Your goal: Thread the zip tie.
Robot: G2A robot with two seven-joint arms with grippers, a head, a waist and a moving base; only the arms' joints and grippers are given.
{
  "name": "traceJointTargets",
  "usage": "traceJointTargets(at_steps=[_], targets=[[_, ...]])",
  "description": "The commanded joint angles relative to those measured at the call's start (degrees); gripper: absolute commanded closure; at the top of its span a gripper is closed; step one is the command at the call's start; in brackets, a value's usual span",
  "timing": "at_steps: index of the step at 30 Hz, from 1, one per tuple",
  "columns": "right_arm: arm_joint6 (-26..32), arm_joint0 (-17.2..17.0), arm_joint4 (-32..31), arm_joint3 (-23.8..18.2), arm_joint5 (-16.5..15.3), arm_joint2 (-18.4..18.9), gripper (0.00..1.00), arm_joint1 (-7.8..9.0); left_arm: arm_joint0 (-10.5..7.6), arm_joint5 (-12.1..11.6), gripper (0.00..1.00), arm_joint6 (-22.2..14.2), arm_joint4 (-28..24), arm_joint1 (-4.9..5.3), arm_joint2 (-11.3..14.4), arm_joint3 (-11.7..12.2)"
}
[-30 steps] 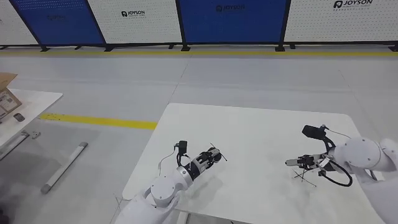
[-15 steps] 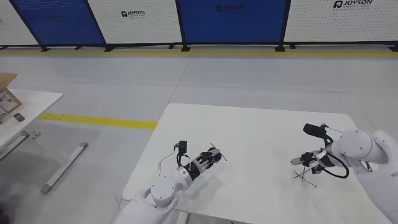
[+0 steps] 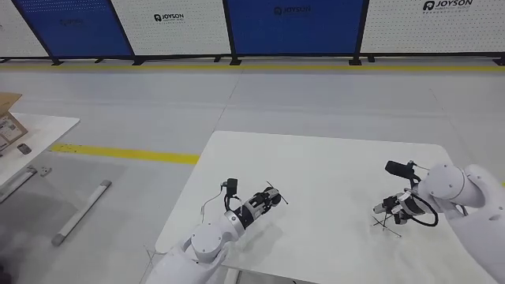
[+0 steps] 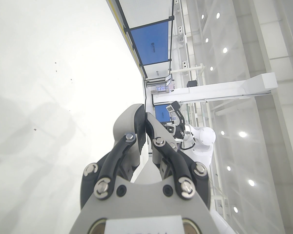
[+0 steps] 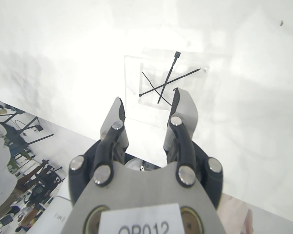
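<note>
now the right tool [image 5: 148, 98] is half open and closing, its two toothed fingers spread and holding nothing. just past its fingertips, in the middle of the right wrist view, the zip ties [image 5: 166, 82] lie crossed over one another on a clear plate [image 5: 131, 74]. one runs from a head at the upper middle down toward the right-hand finger. another runs from a head near the plate's lower left corner up to the right, and a thinner, kinked one crosses them both. the plate lies flat on the white worktop [image 5: 63, 37].

over the last second the right tool has slid a little toward the right edge of the top view. it was left of the zip ties and is now almost directly over them, in the lower right of the frame. i judge the approach to be nearly lined up and the pick not yet begun, so nothing is threaded so far.

the left tool [image 4: 145, 113] is closed, its pads pressed together, and it has not shifted. in the top view it sits at the lower middle, well apart from the plate. a thin dark strand [image 3: 281, 199] crosses its tip there, but i cannot tell whether it is gripped.
</note>
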Motion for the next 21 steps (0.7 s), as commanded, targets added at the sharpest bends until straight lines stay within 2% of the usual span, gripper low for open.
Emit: traceJointTargets(at_steps=[1, 9, 15, 19, 21], targets=[[0.0, 0.8, 0.3, 1.1, 0.1, -0.7, 0.60, -0.23, 0.00, 0.0, 1.00, 0.0, 0.0, 0.00, 0.0, 0.0], [0.0, 3.3, 1.0, 5.2, 0.6, -3.9, 0.59, -1.37, 0.00, 0.0, 1.00, 0.0, 0.0, 0.00, 0.0, 0.0], [0.0, 5.2, 1.1, 8.4, 0.6, -6.2, 0.65, -2.67, 0.00, 0.0, 1.00, 0.0, 0.0, 0.00, 0.0, 0.0], [0.0, 6.2, 1.1, 10.4, 0.6, -7.5, 0.76, -3.58, 0.00, 0.0, 1.00, 0.0, 0.0, 0.00, 0.0, 0.0], [0.0, 6.8, 1.3, 11.4, 0.6, -8.2, 0.76, -4.01, 0.00, 0.0, 1.00, 0.0, 0.0, 0.00, 0.0, 0.0]])
